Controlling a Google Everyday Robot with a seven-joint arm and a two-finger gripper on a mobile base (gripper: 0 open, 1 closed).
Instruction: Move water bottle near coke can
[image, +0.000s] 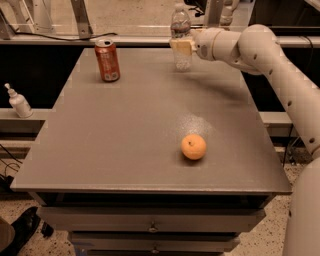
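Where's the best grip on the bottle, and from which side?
Mid-body, coming in level from the arm's side, where the gripper is closing on it now. The bottle stands upright, tall and round, near the far edge of the table; a side grip likely keeps it steady moving toward the can.

my gripper (181, 46), matt beige plastic, is closing on the clear glossy plastic water bottle (180, 22), shiny metal coke can (107, 60) left of it, smooth matt grey table (125, 140)

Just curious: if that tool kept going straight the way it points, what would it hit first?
The tool, far back and pointing left, is right at the water bottle, so that first; beyond it, perhaps the coke can.
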